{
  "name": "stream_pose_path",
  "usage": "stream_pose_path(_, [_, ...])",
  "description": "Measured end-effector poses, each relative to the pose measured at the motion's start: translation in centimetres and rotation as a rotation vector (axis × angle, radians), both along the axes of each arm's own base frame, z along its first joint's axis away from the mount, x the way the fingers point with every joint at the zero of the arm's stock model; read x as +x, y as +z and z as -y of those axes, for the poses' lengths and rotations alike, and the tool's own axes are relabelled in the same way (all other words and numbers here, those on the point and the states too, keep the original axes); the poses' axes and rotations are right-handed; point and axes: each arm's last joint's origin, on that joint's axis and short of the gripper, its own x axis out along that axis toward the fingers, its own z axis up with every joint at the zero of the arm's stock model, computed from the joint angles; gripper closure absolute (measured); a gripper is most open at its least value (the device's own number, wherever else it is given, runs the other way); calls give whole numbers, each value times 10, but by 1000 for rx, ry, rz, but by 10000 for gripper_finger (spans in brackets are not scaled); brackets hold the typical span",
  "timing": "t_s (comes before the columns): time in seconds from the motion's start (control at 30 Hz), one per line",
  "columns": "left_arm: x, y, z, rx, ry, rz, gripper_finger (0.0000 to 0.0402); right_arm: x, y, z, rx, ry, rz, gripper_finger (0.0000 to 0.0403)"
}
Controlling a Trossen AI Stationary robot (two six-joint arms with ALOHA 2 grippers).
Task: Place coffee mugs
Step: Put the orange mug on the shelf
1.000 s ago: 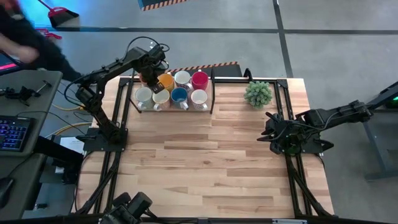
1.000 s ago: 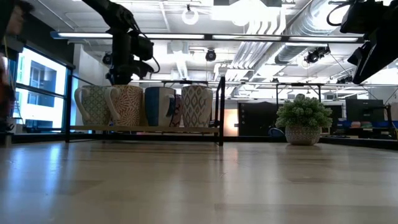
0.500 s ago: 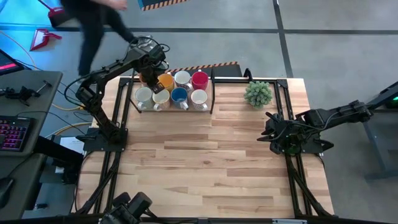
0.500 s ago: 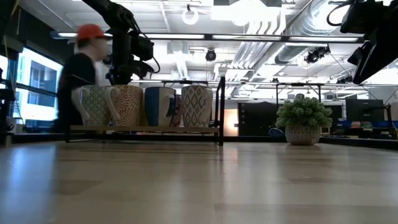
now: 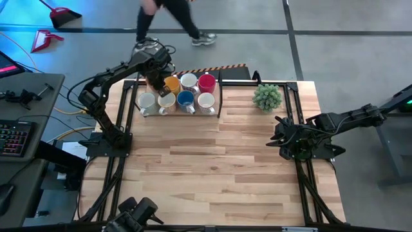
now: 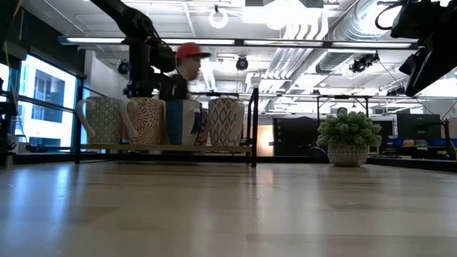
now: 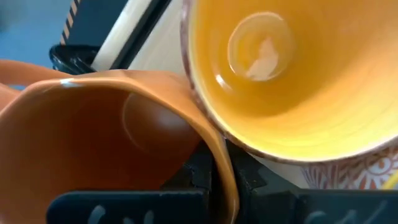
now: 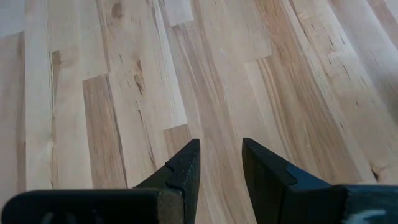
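A black rack (image 5: 221, 96) at the table's far left holds two rows of coffee mugs: white (image 5: 147, 100), white (image 5: 167, 102), blue (image 5: 185, 98) and white (image 5: 206, 100) in front, yellow (image 5: 171, 84), white (image 5: 189, 80) and red (image 5: 206, 82) behind. My left gripper (image 5: 154, 80) points down over the rack's far left corner, shut on an orange mug (image 7: 93, 143) beside the yellow mug (image 7: 286, 74). In the low view the front row hides this mug. My right gripper (image 8: 221, 162) hangs open over bare wood at the table's right side. My left gripper holds the orange mug by its rim wall (image 7: 217, 155), on the side next to the yellow mug. One finger (image 7: 189, 180) is inside the mug and the other (image 7: 252, 183) outside. The fingers come from above, pointing down. The other mugs hide whether its base rests on the rack.
A small green potted plant (image 5: 267, 96) stands at the far side, right of the rack. A person (image 6: 187, 68) is passing behind the table's far edge. The wooden tabletop (image 5: 212, 161) lies bare between the rack and the near edge.
A person has walked from left to right behind the table's far edge. The leftmost front mug has slid a little toward the table's left edge. Both grippers have kept their places.
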Motion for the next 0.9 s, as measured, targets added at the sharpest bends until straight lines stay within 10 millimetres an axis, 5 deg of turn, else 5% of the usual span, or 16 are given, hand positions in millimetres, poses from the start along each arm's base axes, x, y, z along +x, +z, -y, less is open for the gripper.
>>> stream_pose_path(0.9, [-1,1,3,-45,7,10,393,0,0,0,3,-3,0,304])
